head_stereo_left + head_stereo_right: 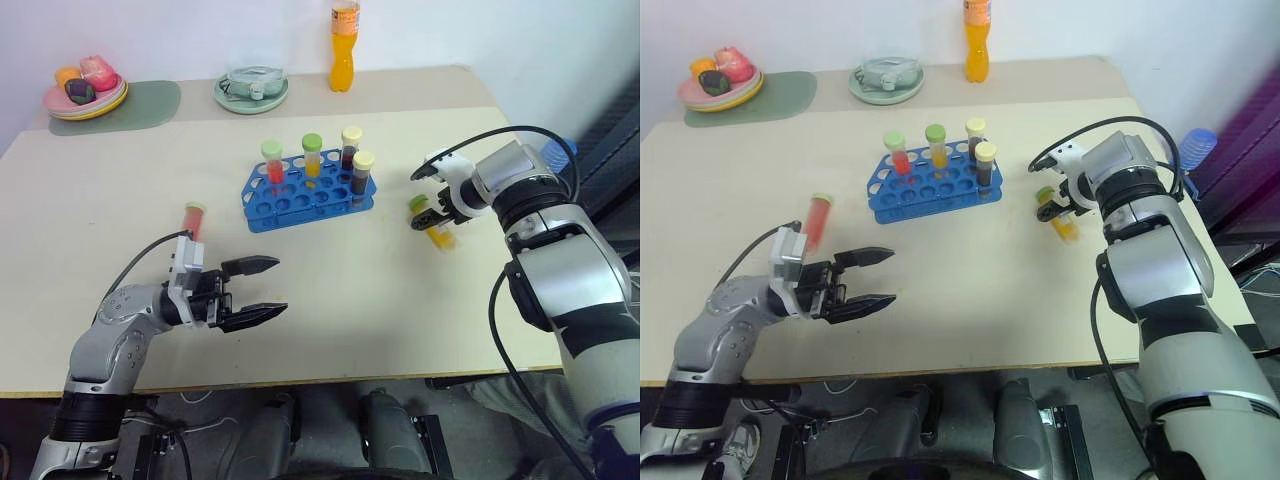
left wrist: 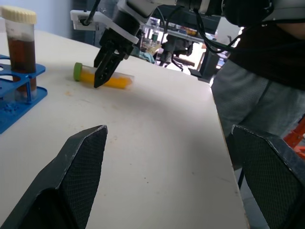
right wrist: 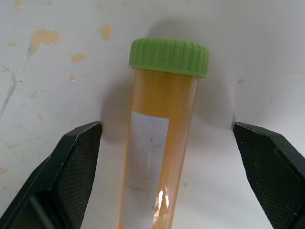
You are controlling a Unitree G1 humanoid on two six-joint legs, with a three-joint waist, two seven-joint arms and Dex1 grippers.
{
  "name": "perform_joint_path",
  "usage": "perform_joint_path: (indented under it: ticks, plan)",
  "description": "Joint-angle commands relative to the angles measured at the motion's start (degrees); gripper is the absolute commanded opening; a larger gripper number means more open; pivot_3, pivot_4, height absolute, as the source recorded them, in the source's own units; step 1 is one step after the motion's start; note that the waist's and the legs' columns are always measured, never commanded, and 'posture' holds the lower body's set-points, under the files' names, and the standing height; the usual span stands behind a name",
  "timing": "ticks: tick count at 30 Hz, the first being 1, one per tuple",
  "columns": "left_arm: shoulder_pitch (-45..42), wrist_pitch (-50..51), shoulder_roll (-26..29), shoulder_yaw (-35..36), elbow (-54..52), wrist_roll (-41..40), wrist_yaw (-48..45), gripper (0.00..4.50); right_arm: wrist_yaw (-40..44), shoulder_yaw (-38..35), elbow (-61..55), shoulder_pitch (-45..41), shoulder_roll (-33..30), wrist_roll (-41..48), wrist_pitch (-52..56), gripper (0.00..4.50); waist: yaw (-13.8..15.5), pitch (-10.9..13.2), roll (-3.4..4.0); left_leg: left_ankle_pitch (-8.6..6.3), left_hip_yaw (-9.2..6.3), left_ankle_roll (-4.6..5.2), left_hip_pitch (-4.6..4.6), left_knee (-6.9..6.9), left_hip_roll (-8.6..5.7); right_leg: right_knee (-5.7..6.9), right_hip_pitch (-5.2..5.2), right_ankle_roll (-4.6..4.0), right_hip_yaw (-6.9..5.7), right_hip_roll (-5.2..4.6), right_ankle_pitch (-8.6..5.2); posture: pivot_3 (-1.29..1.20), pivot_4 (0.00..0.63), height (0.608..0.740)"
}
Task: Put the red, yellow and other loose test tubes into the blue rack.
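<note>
Under the right gripper [image 1: 432, 213]: cream table [image 1: 330, 310], bare beyond the rack and two stray tubes. Blue rack [image 1: 300, 203] well off to that gripper's left, four capped tubes already standing in its back rows, front holes free. Left gripper [image 1: 262, 288] low over the near table edge, pointing across toward the right side, jaws spread wide, nothing between them. Right gripper angled down at the table, jaws at full spread, nothing gripped yet.

Yellow tube [image 3: 157, 143] lying flat directly beneath the right gripper, centred in the gap between the two fingers, neither pad touching it in the right wrist view. Long axis running along the gripper's line of sight, green cap [image 3: 169, 56] at the far end, away from the wrist; so jaws set across the tube's width, a squeeze likely to land on the barrel. Seen from the left wrist, fingertips close above the barrel, contact not certain. Right arm clearly the nearer one; straight descent and close judged enough.

Red tube [image 1: 194, 219] lying loose just behind the left gripper's wrist, nearer that arm, not held.
</note>
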Motion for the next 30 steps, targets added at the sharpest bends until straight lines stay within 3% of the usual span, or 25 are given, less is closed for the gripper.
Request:
perform_joint_path:
  ticks: [1,3,9,17,20,23,27,30]
  plan:
    - [0.4,-0.2,0.4,1.2,-2.6,-1.6,0.1,4.31,-0.1,-1.8,0.5,-2.0,1.0,-0.3,-1.3,4.23,-0.2,0.0,0.00,0.00,0.00,0.01,0.00,0.00,0.00,0.00,0.00,0.00,0.00,0.00,0.00,0.00,0.150,0.740]
    - [0.6,-0.2,0.6,1.3,-2.7,-1.7,-0.2,4.31,0.1,-2.0,0.7,-2.1,1.3,-0.6,-1.3,3.59,-0.4,0.0,0.00,0.00,0.00,0.01,0.00,0.00,0.00,0.01,0.00,0.00,0.00,0.00,0.00,0.00,0.150,0.740]
    - [0.3,-0.3,0.9,1.3,-2.1,-2.1,-1.0,4.31,-0.1,-2.9,0.8,-2.0,1.5,-1.4,-1.5,0.77,-0.7,0.0,0.00,0.00,-0.01,0.00,0.00,-0.01,0.01,0.02,-0.01,0.00,0.00,0.01,0.00,0.00,0.150,0.740]
    - [-2.4,-1.5,0.0,1.0,1.2,-1.1,-0.7,4.31,-1.4,-5.6,-3.4,-0.3,0.6,-0.4,-2.4,0.75,-0.8,0.0,0.00,0.00,-0.01,0.00,0.00,-0.01,0.01,0.02,-0.01,0.00,0.00,0.01,0.00,0.00,0.150,0.740]
    - [-3.7,-2.2,-0.8,1.3,3.0,-0.9,-0.1,4.31,1.4,-7.4,-14.7,4.2,-1.2,1.8,-3.2,0.75,-0.7,0.0,0.00,0.04,-0.01,-0.07,-0.01,-0.01,0.00,0.02,-0.01,0.00,0.00,0.00,0.00,0.00,0.150,0.740]
    - [-4.5,-2.7,-1.5,1.8,4.5,-0.9,0.6,4.31,4.4,-9.0,-34.6,13.4,-4.1,5.0,-2.2,0.75,-0.4,0.0,0.00,0.03,-0.03,-0.06,-0.05,0.02,0.00,0.02,-0.02,0.01,-0.01,0.00,0.00,0.00,0.150,0.740]
    - [-5.3,-4.6,-1.8,2.3,7.9,0.6,1.0,4.31,4.0,-12.7,-61.6,31.3,-5.6,9.9,-10.5,0.75,0.5,0.0,-0.02,-0.01,-0.04,0.02,-0.10,0.06,0.00,0.00,-0.05,0.02,-0.02,0.00,-0.01,0.00,0.150,0.740]
    - [-5.8,-5.1,-1.8,2.8,9.2,0.5,0.8,4.31,4.3,-13.4,-69.9,38.5,-5.2,12.6,-14.2,0.75,0.5,0.0,-0.03,-0.02,-0.01,0.03,-0.10,0.08,0.00,0.00,-0.04,0.03,-0.01,-0.01,0.00,0.00,0.150,0.740]
